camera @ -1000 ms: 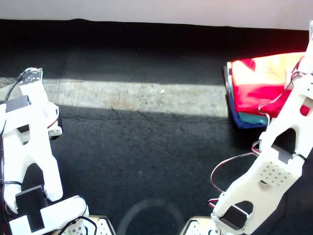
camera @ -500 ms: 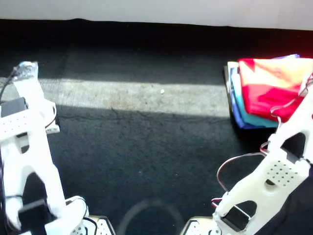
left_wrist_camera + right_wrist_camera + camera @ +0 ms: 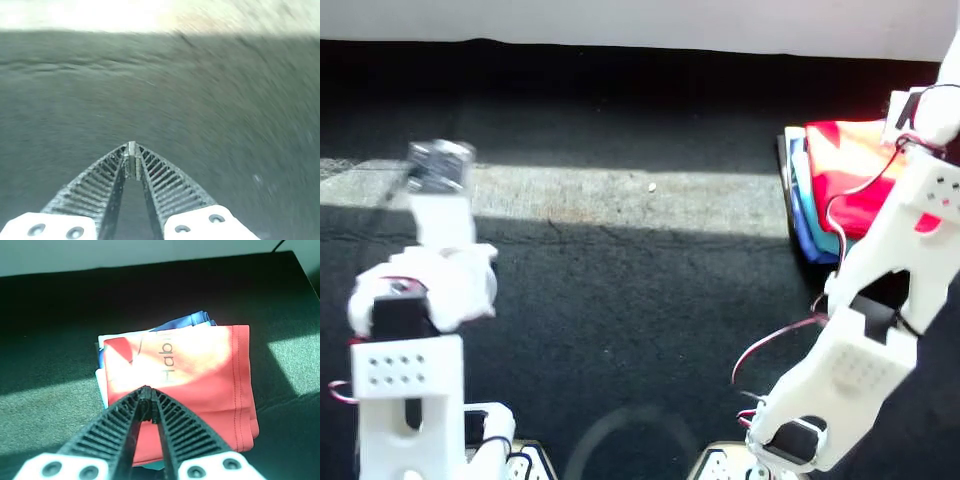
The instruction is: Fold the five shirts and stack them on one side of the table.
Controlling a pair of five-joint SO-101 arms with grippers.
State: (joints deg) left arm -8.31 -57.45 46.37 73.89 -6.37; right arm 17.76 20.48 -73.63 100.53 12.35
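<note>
The bench (image 3: pixel 640 300) holds the pile of shirts (image 3: pixel 850 170) at 3 o'clock, red on top, probably kept aside as the stack. The right arm's fingers (image 3: pixel 145 396) hang above it, closed and empty. The left arm's fingers (image 3: pixel 131 157), closed too, hold nothing.

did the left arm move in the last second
Yes. In the high view the left arm has swung rightward along the sunlit strip, closer to the white speck on it.

Shirts (image 3: pixel 850 150) stacked on table's (image 3: pixel 620 290) right side, right arm (image 3: pixel 880 290) over them
</note>
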